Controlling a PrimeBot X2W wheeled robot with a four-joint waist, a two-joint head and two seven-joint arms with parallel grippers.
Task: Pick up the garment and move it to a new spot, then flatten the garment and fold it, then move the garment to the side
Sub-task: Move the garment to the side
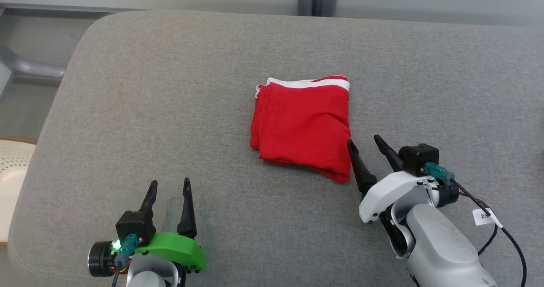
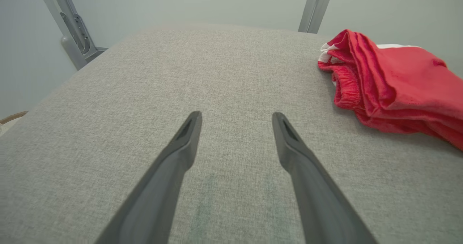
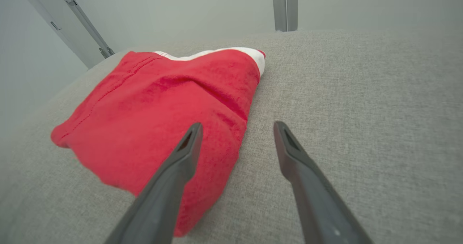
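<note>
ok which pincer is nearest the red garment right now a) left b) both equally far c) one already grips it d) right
d, the right pincer is open with one finger over the edge of the red garment, while the left pincer is open well away over the grey surface.

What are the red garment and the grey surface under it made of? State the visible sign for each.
Red garment: soft knit fabric, probably cotton jersey, with a matte finish. It folds limply into soft layers and has stitched hems and a white trim.
Grey surface: woven upholstery cloth, matte and heathered, likely over padding. A fine weave texture shows up close, and its corner is rounded.
</note>
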